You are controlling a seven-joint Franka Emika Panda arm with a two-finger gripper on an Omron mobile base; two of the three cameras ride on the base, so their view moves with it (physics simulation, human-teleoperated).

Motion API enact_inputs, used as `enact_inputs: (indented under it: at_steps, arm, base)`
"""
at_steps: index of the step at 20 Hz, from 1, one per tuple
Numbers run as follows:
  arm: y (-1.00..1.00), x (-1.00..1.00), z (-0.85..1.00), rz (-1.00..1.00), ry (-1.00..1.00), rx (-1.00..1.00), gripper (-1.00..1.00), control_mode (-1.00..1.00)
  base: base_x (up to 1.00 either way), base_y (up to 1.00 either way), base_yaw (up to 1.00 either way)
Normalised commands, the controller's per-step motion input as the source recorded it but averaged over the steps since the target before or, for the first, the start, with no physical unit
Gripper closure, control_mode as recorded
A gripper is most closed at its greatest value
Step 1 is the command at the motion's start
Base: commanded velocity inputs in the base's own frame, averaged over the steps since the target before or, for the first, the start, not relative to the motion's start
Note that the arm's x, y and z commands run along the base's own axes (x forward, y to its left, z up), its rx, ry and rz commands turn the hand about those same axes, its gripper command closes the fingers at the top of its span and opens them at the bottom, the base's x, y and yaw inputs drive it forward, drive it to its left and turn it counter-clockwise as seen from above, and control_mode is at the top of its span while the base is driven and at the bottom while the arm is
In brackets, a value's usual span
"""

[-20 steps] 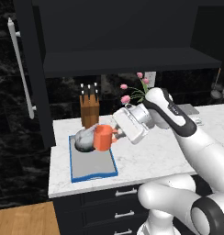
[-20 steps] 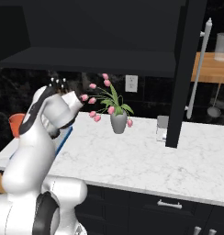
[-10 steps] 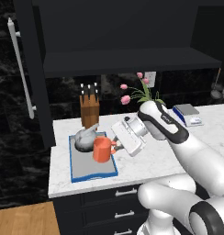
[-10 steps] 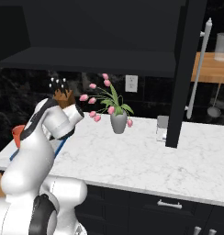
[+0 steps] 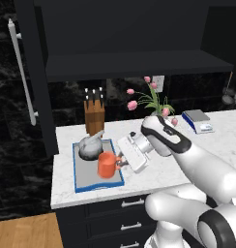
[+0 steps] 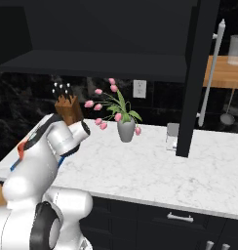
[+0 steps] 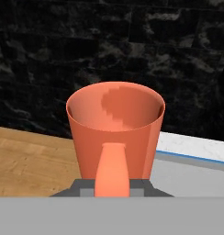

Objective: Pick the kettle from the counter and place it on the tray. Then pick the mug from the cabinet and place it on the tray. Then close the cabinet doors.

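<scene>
We see our fingers (image 5: 121, 162) clamped on the mug's (image 5: 107, 165) handle, over the tray's (image 5: 83, 186) front half, kettle (image 5: 91, 147) behind (the hand camera shows the mug upright).

Hand view: mug (image 7: 114, 133) base cut off at frame bottom; finger tips (image 7: 84, 187) mostly hidden beside its handle. Right base view: arm hides most of tray (image 6: 17, 161); mug shows as orange sliver, frame left.
</scene>
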Motion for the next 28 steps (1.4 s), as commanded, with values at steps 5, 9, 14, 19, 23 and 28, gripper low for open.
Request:
enact_inputs:
  at_steps: [5, 9, 14, 19, 23, 28]
  arm:
    - [0.06, 0.26, -0.32, 0.0, 0.0, 0.0, 1.0, -1.0]
    - [0.13, 0.36, -0.23, 0.0, 0.0, 0.0, 1.0, -1.0]
    - [0.14, 0.33, -0.08, -0.01, 0.0, 0.0, 1.0, -1.0]
    - [0.13, 0.3, -0.19, -0.01, 0.0, 0.0, 1.0, -1.0]
    - [0.12, 0.16, -0.3, 0.0, 0.0, 0.0, 1.0, -1.0]
    - [0.12, 0.13, -0.3, 0.0, 0.0, 0.0, 1.0, -1.0]
  base:
    - [0.0, 0.0, 0.0]
    - [0.0, 0.0, 0.0]
    - [0.0, 0.0, 0.0]
    - [0.0, 0.0, 0.0]
    - [0.0, 0.0, 0.0]
    - [0.0, 0.0, 0.0]
